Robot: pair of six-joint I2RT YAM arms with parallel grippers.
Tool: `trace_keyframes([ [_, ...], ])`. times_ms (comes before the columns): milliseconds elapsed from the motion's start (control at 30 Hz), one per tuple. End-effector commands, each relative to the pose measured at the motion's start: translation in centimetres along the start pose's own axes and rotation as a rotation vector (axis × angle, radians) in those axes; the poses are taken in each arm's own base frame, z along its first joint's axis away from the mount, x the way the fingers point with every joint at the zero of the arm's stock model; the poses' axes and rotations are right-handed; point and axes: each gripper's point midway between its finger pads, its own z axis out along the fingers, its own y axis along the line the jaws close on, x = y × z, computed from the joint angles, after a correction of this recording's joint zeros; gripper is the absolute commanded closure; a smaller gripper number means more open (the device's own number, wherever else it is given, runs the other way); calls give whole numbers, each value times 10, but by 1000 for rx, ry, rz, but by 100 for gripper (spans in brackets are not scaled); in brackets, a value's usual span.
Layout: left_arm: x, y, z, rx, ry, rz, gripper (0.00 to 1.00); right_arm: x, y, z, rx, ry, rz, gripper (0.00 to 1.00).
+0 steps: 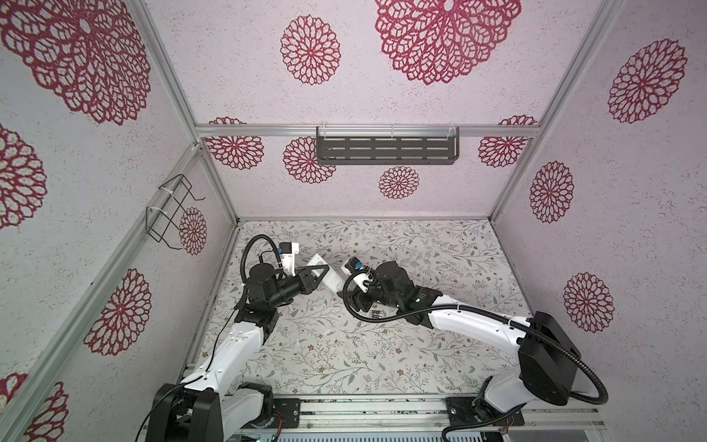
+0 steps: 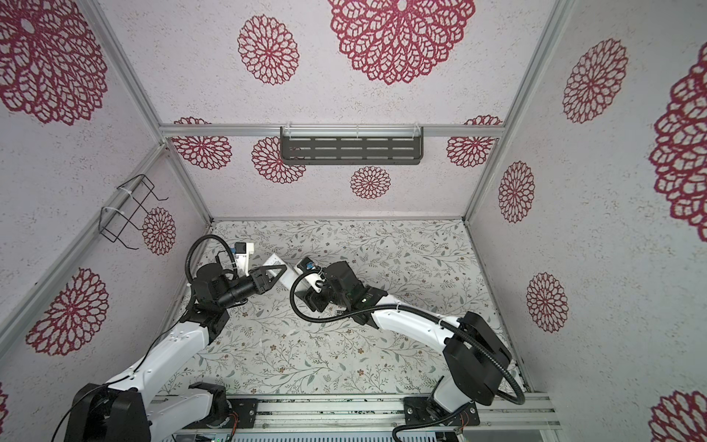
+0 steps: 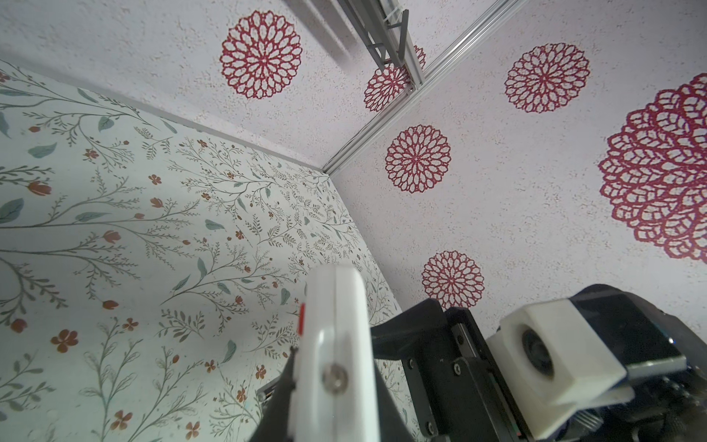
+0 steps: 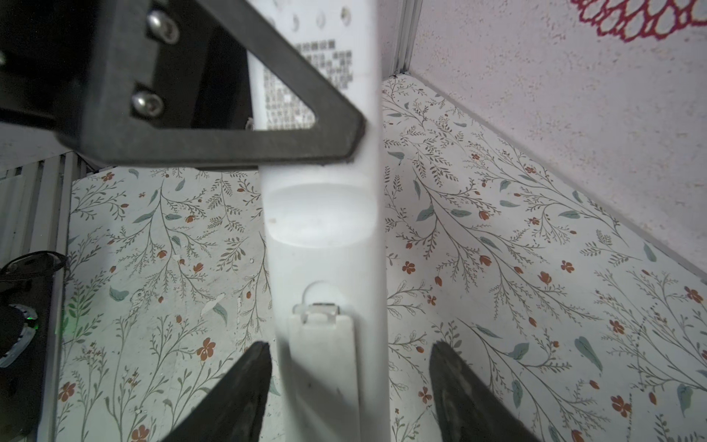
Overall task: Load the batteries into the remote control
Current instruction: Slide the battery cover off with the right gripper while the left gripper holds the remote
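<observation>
Looking down on the floral table: both arms meet over its far-left part, and everything below is placed from the remote control.

- Left arm: reaches up to the remote from the near-left side.
- Right arm: comes in low from the remote's right, with its wrist just beside the remote's lower end.
- Left gripper: clamped across the remote's upper half. The black triangular finger lies flat against the remote's back. Firm grasp.
- Right gripper: jaws apart, one on each side of the remote's lower end. A gap shows on both sides, narrow on one and wider on the other. Nothing is held.
- Remote control: a long white bar, lifted clear of the table and tilted. Its back faces the right wrist camera.
  - A printed label sits partly behind the left gripper's finger.
  - Below the label is a shallow oval dent.
  - Below that is the battery cover, with a small latch at its top edge.
  - A red button shows along one edge in the left wrist view.
- Batteries: small dark cylinders lying together on the table, near the remote on its near-right side, beside the right arm's black cable. They are well apart from both grippers. They are too small to count.
</observation>
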Motion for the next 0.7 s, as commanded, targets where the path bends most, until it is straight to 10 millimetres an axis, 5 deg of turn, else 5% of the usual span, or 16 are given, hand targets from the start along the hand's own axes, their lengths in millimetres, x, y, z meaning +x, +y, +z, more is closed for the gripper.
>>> trace_keyframes([
  [0, -10, -11, -1, 35, -23, 32, 88, -29, -2, -3, 20, -77, -11, 34],
  [667, -11, -12, -4, 33, -33, 39, 88, -30, 9, 7, 0, -65, -24, 49],
])
